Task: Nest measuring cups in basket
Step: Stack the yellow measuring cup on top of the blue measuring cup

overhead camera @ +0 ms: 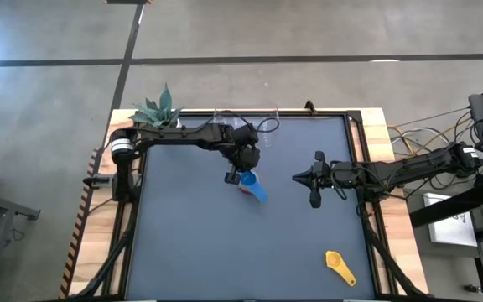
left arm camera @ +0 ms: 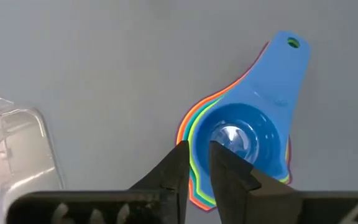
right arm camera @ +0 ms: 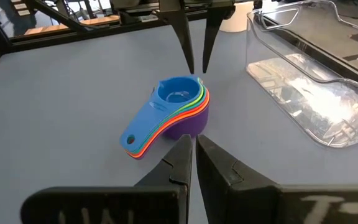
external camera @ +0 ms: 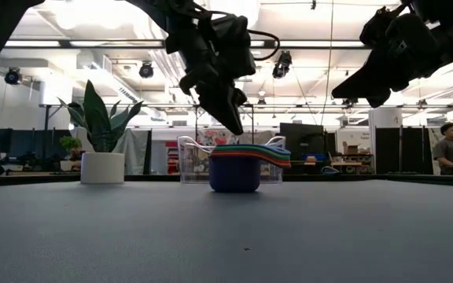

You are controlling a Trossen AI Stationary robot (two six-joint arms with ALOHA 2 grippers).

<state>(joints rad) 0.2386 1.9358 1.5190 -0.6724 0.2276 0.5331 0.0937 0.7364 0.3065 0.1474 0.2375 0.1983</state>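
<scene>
My left gripper [right arm camera: 197, 46] hangs slightly parted over the stacked measuring cups [right arm camera: 169, 115] mid-table; yellow cup [overhead camera: 340, 267] sits alone near the front edge, basket [right arm camera: 309, 81] at the back edge. Right gripper [overhead camera: 298, 177] is closed, empty. A careless nudge could topple the stack.

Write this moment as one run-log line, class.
left gripper: slightly open above nested cup stack | right gripper: shut, waiting right | yellow cup: loose on table | basket: empty

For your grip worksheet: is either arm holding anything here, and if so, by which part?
Nothing is held. The left gripper hangs just above the nested cup stack, fingers slightly apart; the right gripper is shut on nothing.
</scene>
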